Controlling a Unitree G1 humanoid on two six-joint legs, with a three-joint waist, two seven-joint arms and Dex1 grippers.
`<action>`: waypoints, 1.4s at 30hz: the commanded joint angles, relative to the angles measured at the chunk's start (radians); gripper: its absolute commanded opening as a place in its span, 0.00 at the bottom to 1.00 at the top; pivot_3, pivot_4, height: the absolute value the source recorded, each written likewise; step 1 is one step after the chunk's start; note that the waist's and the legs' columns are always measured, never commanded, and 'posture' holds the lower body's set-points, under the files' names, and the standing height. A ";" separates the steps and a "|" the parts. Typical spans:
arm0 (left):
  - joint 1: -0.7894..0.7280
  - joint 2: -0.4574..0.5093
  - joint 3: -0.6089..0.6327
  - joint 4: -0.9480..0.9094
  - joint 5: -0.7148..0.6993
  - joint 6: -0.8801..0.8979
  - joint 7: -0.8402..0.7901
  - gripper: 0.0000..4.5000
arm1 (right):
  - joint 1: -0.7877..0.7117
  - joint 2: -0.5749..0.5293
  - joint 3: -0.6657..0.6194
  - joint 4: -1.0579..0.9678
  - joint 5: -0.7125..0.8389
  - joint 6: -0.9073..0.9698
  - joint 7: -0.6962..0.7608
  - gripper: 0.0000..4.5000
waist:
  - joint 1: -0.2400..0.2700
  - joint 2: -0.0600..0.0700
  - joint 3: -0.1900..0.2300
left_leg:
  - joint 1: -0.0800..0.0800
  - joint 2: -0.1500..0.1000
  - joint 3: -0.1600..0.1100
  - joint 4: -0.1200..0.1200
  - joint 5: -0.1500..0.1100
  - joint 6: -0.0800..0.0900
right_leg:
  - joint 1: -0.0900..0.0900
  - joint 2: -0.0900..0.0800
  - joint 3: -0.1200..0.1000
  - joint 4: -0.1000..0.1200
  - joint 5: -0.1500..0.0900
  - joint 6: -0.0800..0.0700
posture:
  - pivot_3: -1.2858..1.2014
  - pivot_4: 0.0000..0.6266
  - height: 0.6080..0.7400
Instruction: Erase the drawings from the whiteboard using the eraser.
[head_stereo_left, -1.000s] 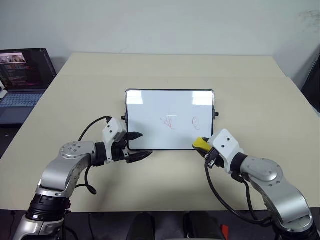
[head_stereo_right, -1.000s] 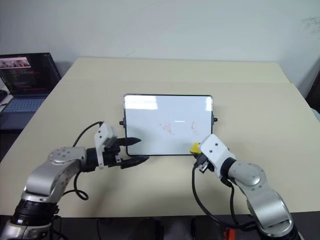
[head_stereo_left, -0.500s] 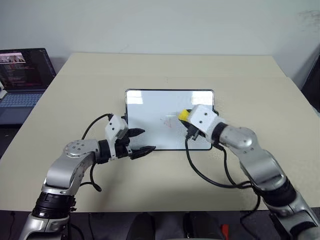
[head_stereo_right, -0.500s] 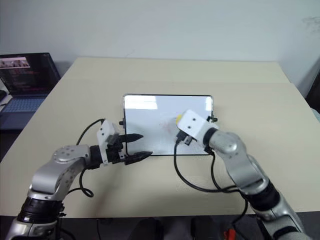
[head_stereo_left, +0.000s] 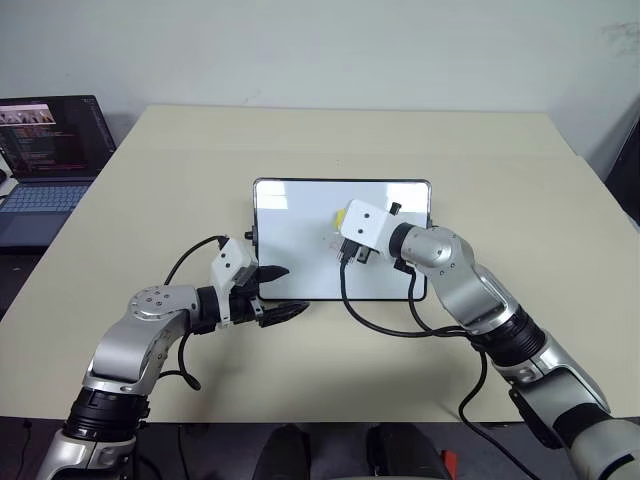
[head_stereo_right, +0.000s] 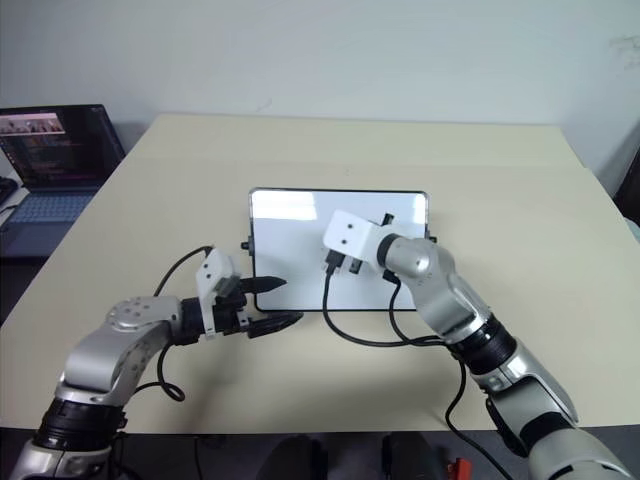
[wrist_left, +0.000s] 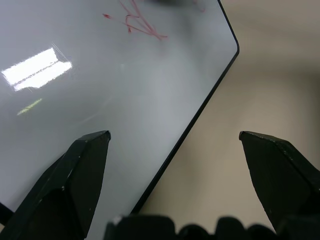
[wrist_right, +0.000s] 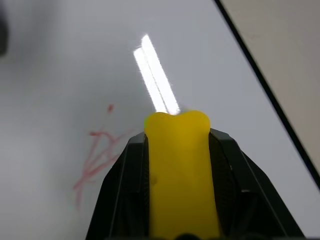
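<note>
Beige table (head_stereo_left: 520, 180), laptop (head_stereo_left: 45, 150) left, white wall (head_stereo_left: 330, 50).

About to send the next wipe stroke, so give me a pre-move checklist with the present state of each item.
1. Eraser gripped: ok. The right pincer is shut on the yellow block, which sticks out past the fingertips.
2. Eraser over the whiteboard: ok. It sits above the white surface, inside the black frame.
3. Red drawings left to wipe: ok. A scribble lies just beside the eraser tip; the left wrist view shows red marks too.
4. Eraser pressed on the surface: cannot tell.
5. Left pincer out of the wipe path: ok. It is open at the board's near left corner, one finger over the board.
6. Board braced against sliding: not ok. Nothing grips it.
</note>
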 joint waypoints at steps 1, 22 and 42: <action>-0.004 0.011 0.017 -0.025 0.003 -0.018 0.004 1.00 | 0.028 -0.038 0.051 0.004 -0.042 -0.016 0.069 0.28 | 0.000 0.000 0.000 | 0.000 0.000 0.000 0.000 0.000 0.000 | 0.000 0.000 0.000 0.000 0.000 0.000 | 0.52 0.24 1.00; 0.012 0.007 0.012 -0.045 -0.002 -0.009 0.001 1.00 | -0.013 -0.010 0.076 0.055 -0.157 -0.071 0.152 0.28 | 0.000 0.000 0.000 | 0.001 0.000 0.000 0.000 0.001 0.000 | 0.000 0.000 0.000 0.001 0.001 -0.002 | 0.52 0.24 1.00; 0.015 0.012 0.003 -0.045 -0.001 -0.011 -0.016 1.00 | -0.046 0.106 -0.005 0.092 -0.133 0.003 0.120 0.28 | 0.000 0.000 0.000 | 0.000 0.000 -0.001 0.000 0.001 0.001 | 0.000 0.000 -0.001 0.001 0.002 -0.002 | 0.52 0.24 1.00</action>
